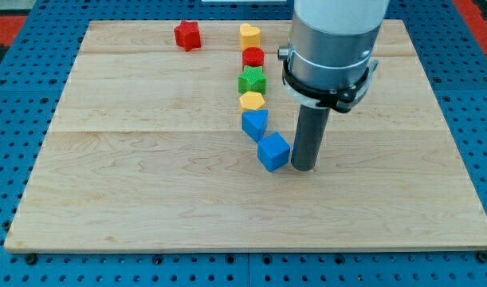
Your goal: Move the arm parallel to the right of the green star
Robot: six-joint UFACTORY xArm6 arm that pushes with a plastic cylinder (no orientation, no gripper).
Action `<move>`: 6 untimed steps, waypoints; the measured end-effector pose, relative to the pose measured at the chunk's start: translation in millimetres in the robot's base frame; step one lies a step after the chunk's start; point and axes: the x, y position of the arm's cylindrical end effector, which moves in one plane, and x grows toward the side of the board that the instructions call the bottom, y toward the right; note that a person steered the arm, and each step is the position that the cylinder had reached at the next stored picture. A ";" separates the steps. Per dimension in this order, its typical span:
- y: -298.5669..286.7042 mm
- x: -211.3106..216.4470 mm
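My tip holds nothing, being a bare rod, and rests just right of the blue cube. Above that lie the blue triangle and yellow hexagon. The green star sits further up the column, so I judge the next move is upward, level with it, keeping right of the blocks. Beyond: red cylinder, yellow heart, red star.

A pale wooden board of joined planks lies on a blue perforated metal table — red patches show at the view's top corners.
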 end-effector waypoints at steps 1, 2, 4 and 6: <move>-63.8 1.2; -62.5 9.7; -16.6 -47.9; 26.4 -134.5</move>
